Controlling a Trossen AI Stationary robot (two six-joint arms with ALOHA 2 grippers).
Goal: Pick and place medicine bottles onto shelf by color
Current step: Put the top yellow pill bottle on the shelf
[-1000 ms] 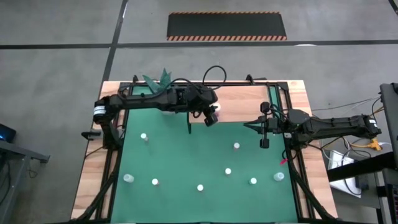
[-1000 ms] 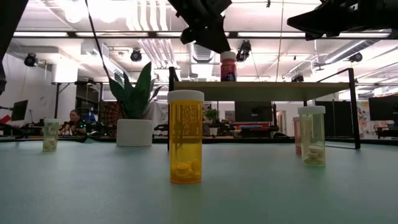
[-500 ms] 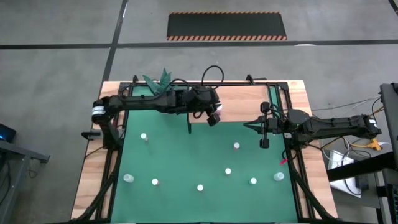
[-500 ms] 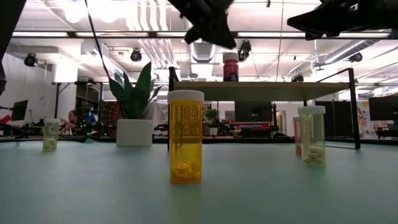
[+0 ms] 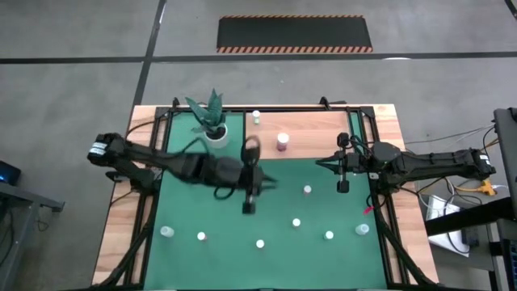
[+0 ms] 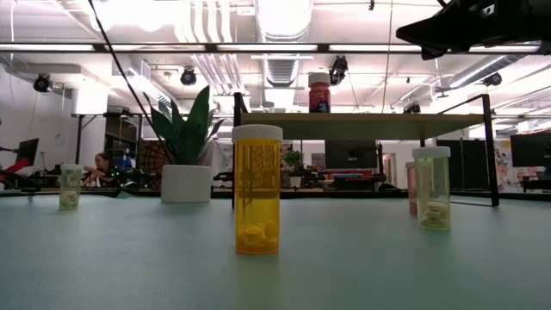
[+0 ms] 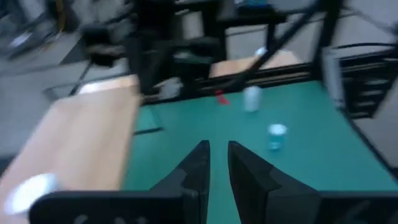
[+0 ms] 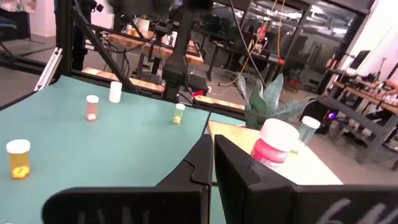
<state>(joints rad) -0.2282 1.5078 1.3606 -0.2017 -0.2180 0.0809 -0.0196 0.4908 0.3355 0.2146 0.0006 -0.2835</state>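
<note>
The shelf (image 5: 311,136), a light-brown board on black legs, stands at the far side of the green mat. A magenta bottle (image 5: 282,142) and a pale bottle (image 5: 256,118) stand upright on it. Several small white-capped bottles stand on the mat, among them a yellow one (image 6: 256,189) and a whitish one (image 6: 431,188). My left gripper (image 5: 273,183) hovers over the mat's middle, pointing toward the right edge. A narrow gap (image 7: 217,155) shows between its fingers, with nothing in it. My right gripper (image 5: 317,163) hangs shut by the shelf's near right corner.
A white pot with a green plant (image 5: 212,123) stands left of the shelf. More bottles stand along the mat's near part (image 5: 260,243) and right part (image 5: 307,190). Black frame rails (image 5: 150,210) border the mat. Free mat lies under my left gripper.
My left gripper has drawn back from above the shelf, going toward the table's near edge and out over the mat, most of it in the last half second. The magenta bottle stays standing upright on the shelf. My right arm has kept still.
</note>
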